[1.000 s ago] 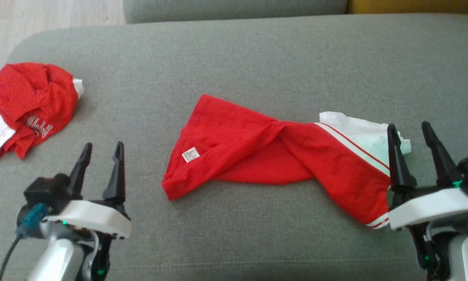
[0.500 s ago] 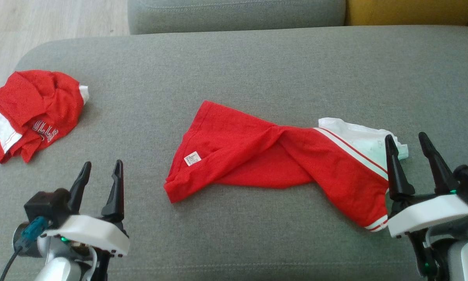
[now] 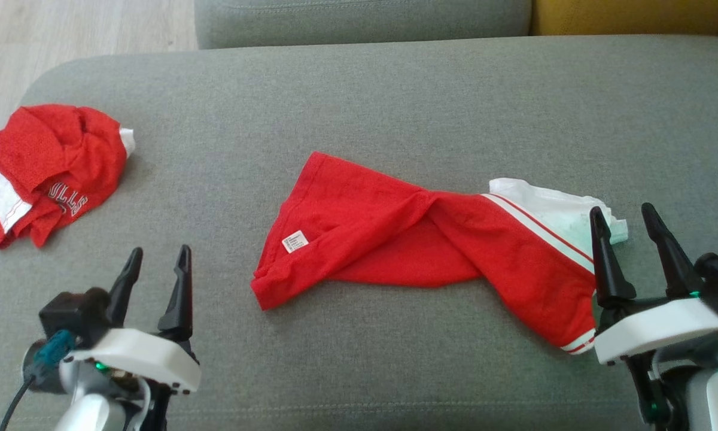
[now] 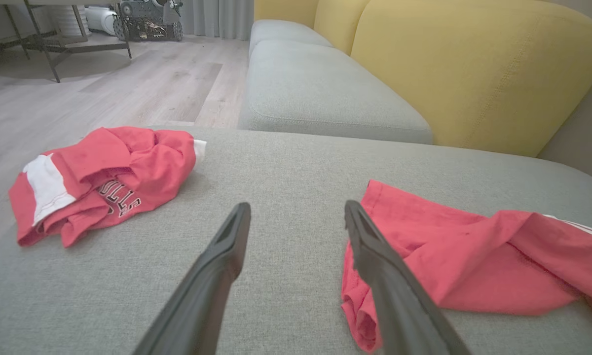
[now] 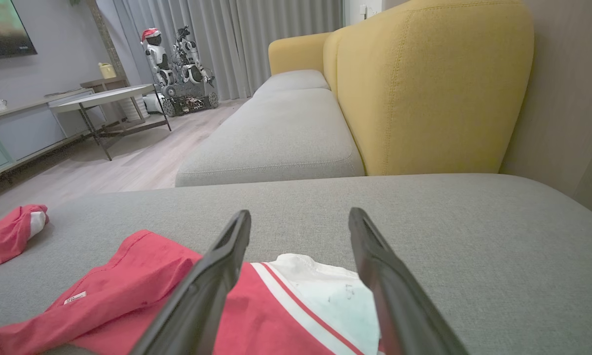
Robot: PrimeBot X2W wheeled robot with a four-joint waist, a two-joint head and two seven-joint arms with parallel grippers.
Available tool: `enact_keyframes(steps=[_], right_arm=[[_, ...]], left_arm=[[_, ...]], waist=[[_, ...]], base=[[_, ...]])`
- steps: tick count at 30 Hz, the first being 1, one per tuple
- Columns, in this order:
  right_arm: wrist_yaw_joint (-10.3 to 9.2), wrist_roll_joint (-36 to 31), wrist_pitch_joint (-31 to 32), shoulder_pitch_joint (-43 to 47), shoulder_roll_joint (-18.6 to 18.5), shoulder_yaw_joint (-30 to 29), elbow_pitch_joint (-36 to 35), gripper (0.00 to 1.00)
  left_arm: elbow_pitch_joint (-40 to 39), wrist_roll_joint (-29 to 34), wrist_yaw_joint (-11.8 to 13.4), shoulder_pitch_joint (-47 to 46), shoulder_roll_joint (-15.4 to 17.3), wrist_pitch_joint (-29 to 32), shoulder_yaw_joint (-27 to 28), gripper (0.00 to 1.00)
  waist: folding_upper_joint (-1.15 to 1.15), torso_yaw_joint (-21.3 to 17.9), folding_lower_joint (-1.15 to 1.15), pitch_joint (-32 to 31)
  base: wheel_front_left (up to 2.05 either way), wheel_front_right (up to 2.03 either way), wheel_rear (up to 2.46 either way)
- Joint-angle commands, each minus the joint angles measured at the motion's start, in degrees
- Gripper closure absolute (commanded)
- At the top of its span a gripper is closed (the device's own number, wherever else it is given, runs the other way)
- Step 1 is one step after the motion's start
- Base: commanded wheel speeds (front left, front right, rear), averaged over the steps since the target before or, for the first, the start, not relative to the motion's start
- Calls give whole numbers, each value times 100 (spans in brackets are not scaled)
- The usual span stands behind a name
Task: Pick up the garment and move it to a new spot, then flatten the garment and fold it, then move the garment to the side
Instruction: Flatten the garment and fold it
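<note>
My left pincer [image 3: 160, 250] and right pincer [image 3: 621, 208] both stand open and empty. The twisted red-and-white shirt [image 3: 395, 233] lies mid-cushion, and my right pincer is at its white end. Bare grey cushion [image 3: 359, 96] stretches behind and in front of it. A second crumpled red shirt [image 3: 48, 167] lies at the rounded left edge, beside the floor [image 3: 66, 30].
</note>
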Motion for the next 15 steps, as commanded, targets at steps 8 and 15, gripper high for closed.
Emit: enact_keyframes(steps=[8,15], right_arm=[[-4,62,16,-223,-68,181,-210,0],[-4,87,3,-305,-48,226,-188,0]], left_arm=[[300,-344,-344,-725,-112,483,-150,0],[1420,-611,-724,-1205,-468,829,-469,0]], waist=[[0,3,0,182],[0,-56,0,382]], base=[[0,0,0],[0,0,0]])
